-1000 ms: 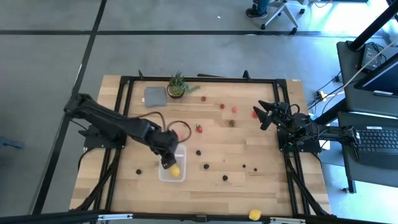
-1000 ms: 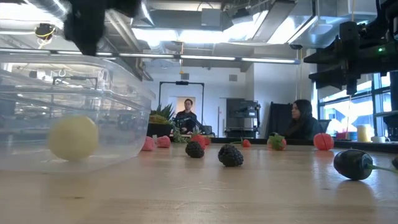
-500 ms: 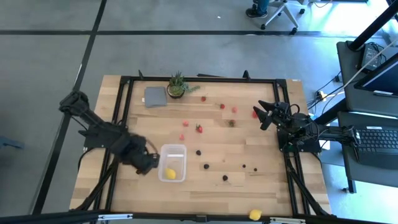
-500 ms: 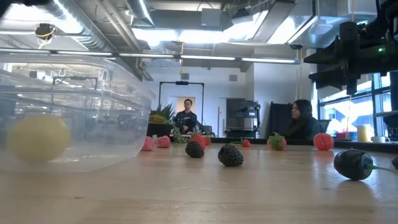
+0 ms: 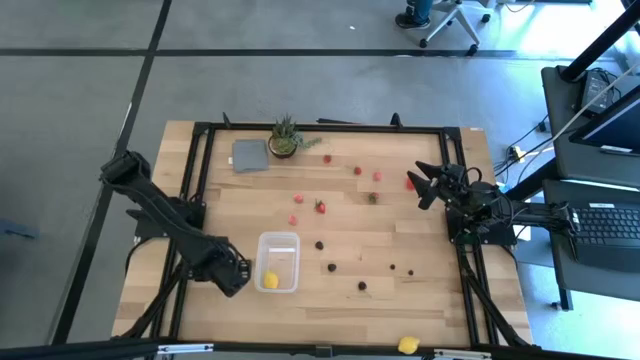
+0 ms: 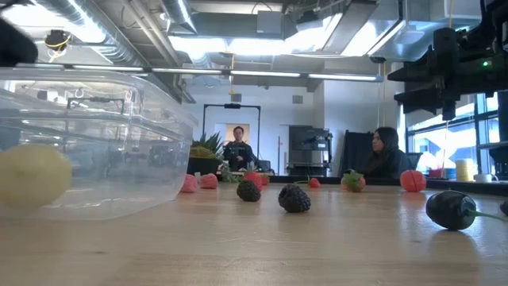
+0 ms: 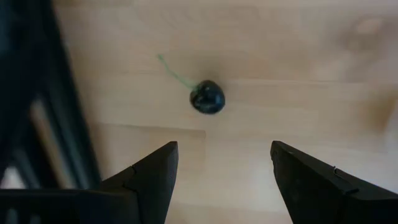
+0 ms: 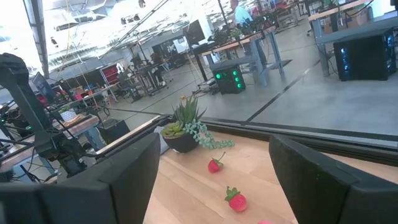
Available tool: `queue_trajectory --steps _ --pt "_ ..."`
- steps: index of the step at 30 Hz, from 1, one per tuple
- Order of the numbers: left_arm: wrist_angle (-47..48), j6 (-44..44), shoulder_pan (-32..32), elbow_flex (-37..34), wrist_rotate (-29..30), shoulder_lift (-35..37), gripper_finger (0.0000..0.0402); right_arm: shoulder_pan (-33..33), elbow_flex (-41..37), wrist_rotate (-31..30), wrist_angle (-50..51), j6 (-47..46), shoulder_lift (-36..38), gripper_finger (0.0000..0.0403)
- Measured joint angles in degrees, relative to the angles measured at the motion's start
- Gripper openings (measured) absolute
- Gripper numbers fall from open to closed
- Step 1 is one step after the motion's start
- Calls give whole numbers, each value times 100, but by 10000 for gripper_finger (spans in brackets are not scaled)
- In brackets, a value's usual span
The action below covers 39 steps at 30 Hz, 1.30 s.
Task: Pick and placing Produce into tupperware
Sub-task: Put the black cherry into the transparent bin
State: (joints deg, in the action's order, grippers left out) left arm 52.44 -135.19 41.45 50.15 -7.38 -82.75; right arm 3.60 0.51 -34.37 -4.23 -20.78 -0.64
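Observation:
The clear tupperware (image 5: 278, 262) stands on the table near its front left, with a yellow lemon piece (image 5: 270, 280) lying inside it (image 6: 32, 176). My left gripper (image 5: 232, 275) hangs open just left of the tub, pointing down. Between and beyond its fingers (image 7: 221, 168) a dark cherry-like berry (image 7: 207, 98) with a green stem lies on the wood, untouched. Other produce lies loose: red pieces (image 5: 320, 207) mid-table and dark berries (image 5: 331, 267) right of the tub. My right gripper (image 5: 425, 185) waits open and level at the table's right edge.
A potted green plant (image 5: 286, 137) and a flat grey square (image 5: 249, 155) stand at the far edge. Another lemon (image 5: 408, 345) lies at the near edge. A black frame rail (image 5: 190, 200) runs along the table's left side. People sit in the room behind.
My left gripper has left the space above the tub, gone toward the table's left and near edges, sunk lower and rolled its wrist, staying open. The lemon has rolled a little toward the tub's left side.

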Motion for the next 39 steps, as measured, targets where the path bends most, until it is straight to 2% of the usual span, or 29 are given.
queue_trajectory --steps 5,12,39 --pt "-971 -14 0 -694 2 1 247 0 0 9 -2 0 0 303" --pt "-1088 -30 0 -1054 -141 1 247 0 0 11 -2 0 0 303" --pt "-1202 384 -2 -1167 -60 4 247 0 0 0 -2 23 0 303"
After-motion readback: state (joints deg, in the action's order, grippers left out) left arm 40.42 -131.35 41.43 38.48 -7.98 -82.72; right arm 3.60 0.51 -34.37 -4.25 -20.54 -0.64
